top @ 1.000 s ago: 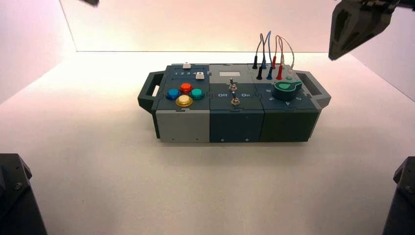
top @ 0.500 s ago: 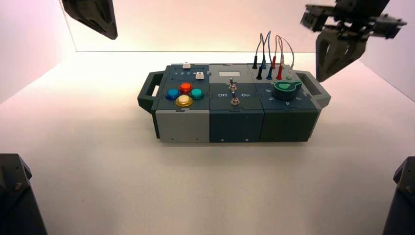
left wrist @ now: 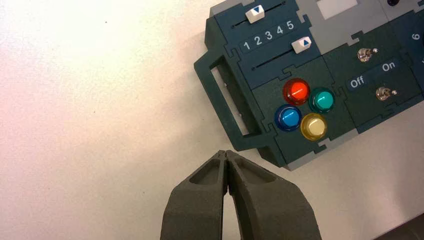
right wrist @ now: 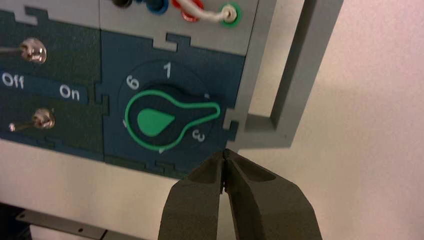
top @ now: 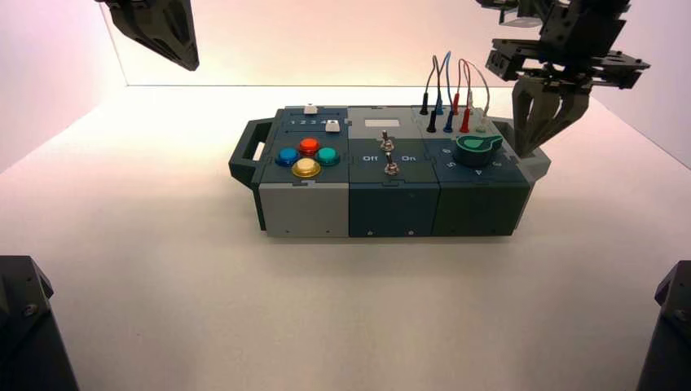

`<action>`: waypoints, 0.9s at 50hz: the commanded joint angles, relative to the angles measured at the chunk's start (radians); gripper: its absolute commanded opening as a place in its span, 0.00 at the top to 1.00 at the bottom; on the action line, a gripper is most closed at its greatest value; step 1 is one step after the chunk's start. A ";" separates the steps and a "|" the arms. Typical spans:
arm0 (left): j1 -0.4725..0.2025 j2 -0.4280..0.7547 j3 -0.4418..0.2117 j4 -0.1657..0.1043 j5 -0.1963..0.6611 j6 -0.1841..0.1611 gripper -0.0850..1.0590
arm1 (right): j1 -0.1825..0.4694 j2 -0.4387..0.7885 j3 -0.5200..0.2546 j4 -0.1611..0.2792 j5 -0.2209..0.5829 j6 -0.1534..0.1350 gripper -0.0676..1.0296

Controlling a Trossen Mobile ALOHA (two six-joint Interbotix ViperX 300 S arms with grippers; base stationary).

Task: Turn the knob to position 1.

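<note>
Pincer, right (top: 530, 151): fingertips together, nothing between them, poised near the green knob (top: 478, 148) at the box's (top: 391, 208) right end. Knob sits beside the numbered marks, its pointer lobe between the 3 and a partly hidden mark, well off the 1. My left pincer (top: 191, 65), tips also together, hangs out past the left handle (top: 247, 152), apart from the box.

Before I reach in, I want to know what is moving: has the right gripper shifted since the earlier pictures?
Yes. The right gripper has moved left and nearer the box, its tip now over the box's right handle.
</note>
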State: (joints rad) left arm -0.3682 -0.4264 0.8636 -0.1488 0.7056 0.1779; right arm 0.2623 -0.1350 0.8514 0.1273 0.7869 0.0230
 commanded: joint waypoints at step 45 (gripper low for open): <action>-0.002 -0.006 -0.014 0.003 -0.015 0.014 0.95 | 0.011 0.124 -0.140 0.003 -0.064 -0.008 0.96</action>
State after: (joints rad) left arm -0.3682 -0.4280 0.8636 -0.1473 0.6980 0.1856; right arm 0.2669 -0.0061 0.7470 0.1273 0.7256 0.0184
